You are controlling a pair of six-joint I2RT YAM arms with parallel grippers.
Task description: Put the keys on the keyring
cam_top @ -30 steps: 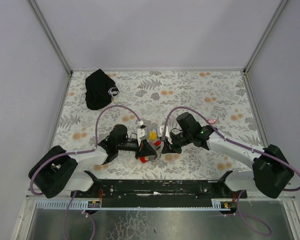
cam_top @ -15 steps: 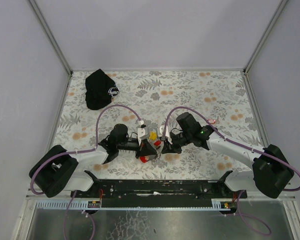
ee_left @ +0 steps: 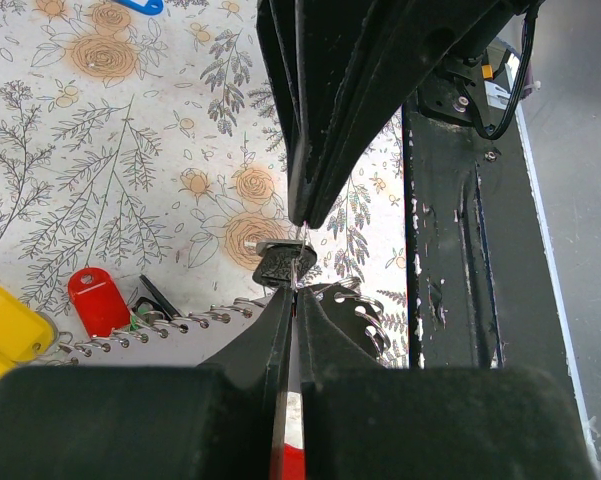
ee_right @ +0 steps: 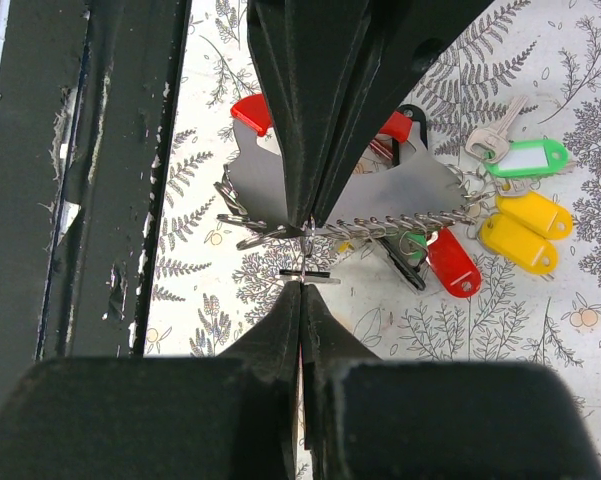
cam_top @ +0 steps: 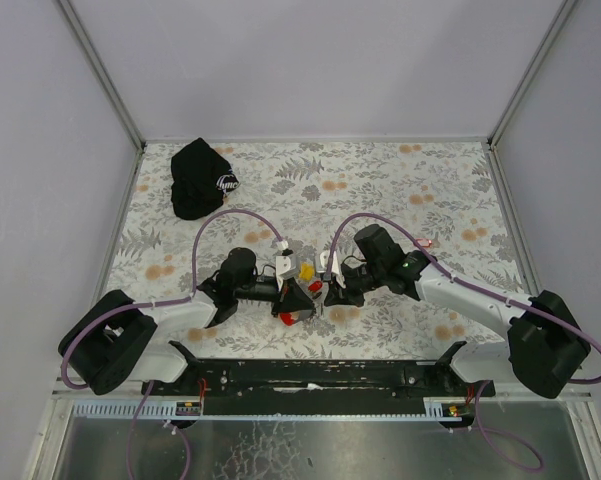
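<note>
Pupil: Surroundings first: what lies about the two arms?

Tutor: Seen from above, a black cap (cam_top: 202, 178) with a white logo lies at the far left of the flowered table (cam_top: 460, 190), well apart from the arms. A small red tag (cam_top: 429, 242) lies alone beside the right forearm. A black rail (cam_top: 320, 372) runs along the near edge.

Pupil: What stands in the way?

Tutor: Each claw blocks the other's camera. From the right wrist, the left claw (ee_right: 305, 218) covers the middle of a grey plate (ee_right: 420, 190) edged with a wire coil. It also hides most of a red rounded piece (ee_right: 252, 110) behind the plate.

Pupil: And the keys (ee_right: 535, 212)?

Tutor: They are bunched on the table just beside the plate: one green tag, two yellow, one red and a bare silver key. A blue tag (ee_left: 140, 5) shows at the top edge of the left wrist view.

Pupil: Where is the keyring (ee_right: 307, 245)?

Tutor: It is a thin wire, barely visible, standing between the two claw tips near the middle of the table's near side. A small dark key head (ee_left: 278, 268) sits against it.

Pupil: How do the claws stand?

Tutor: The left claw and the right claw (ee_right: 302, 292) are both fully closed, tip to tip. The wire reaches both tips; which claw pinches it cannot be told.
</note>
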